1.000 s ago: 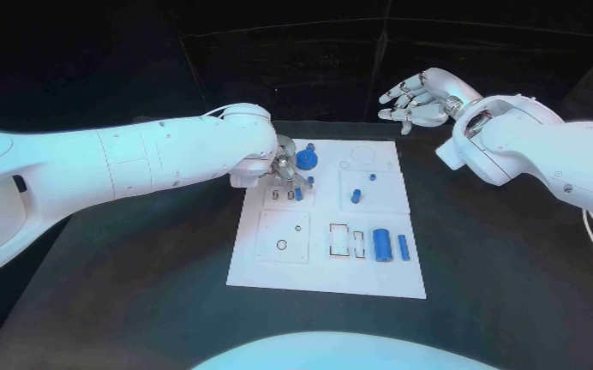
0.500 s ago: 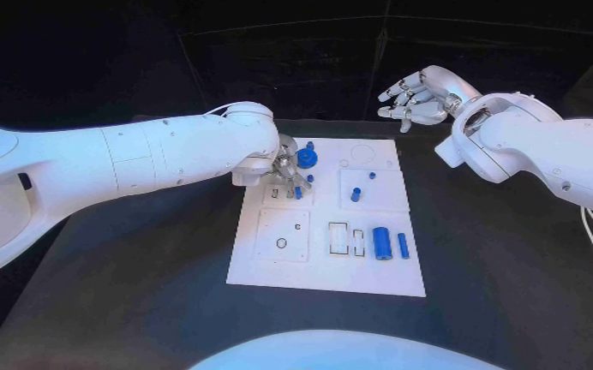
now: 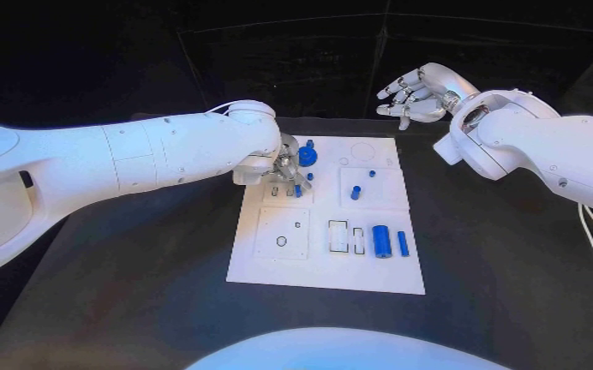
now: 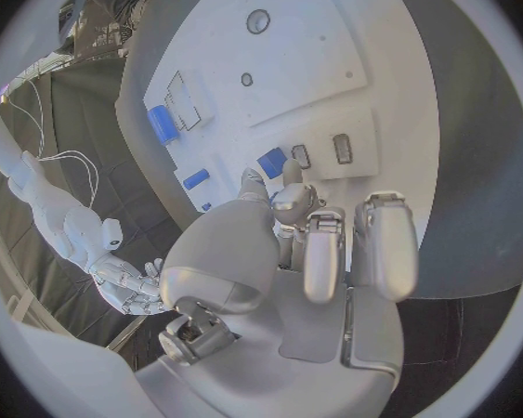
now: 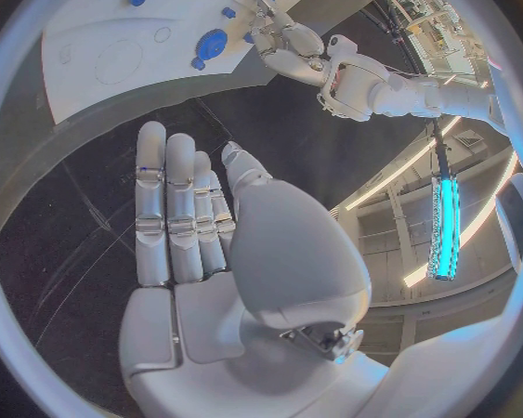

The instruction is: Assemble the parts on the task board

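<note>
From the head camera, the left hand [image 3: 283,170] is down over the far left part of the task board [image 3: 327,276], fingers bunched and pointing at the board. A small blue part [image 3: 298,190] shows right at its fingertips; whether the fingers actually pinch it cannot be told here. Just beyond the hand, on its far side, sits a round blue disc [image 3: 307,157]. To the hand's right, in a square recess, stand two short blue pegs [image 3: 356,192]. Nearer the robot, a blue cylinder [image 3: 382,242] and a thin blue bar [image 3: 403,244] lie side by side next to rectangular cut-outs. The right hand [image 3: 414,96] is raised beyond the board's far right corner, well apart from it, fingers close together and holding nothing.

In the left wrist view, the left hand's fingers [image 4: 313,241] curl toward the board, and the blue part [image 4: 271,162] lies just past the thumb tip, beside two small slots; contact is not clear. The blue cylinder [image 4: 163,124] lies further off.

In the right wrist view, the right hand [image 5: 215,251] is flat, its fingers straight and close together, empty. Beyond its fingertips the blue disc [image 5: 210,43] rests on the board, with the left hand [image 5: 287,42] beside it.
</note>
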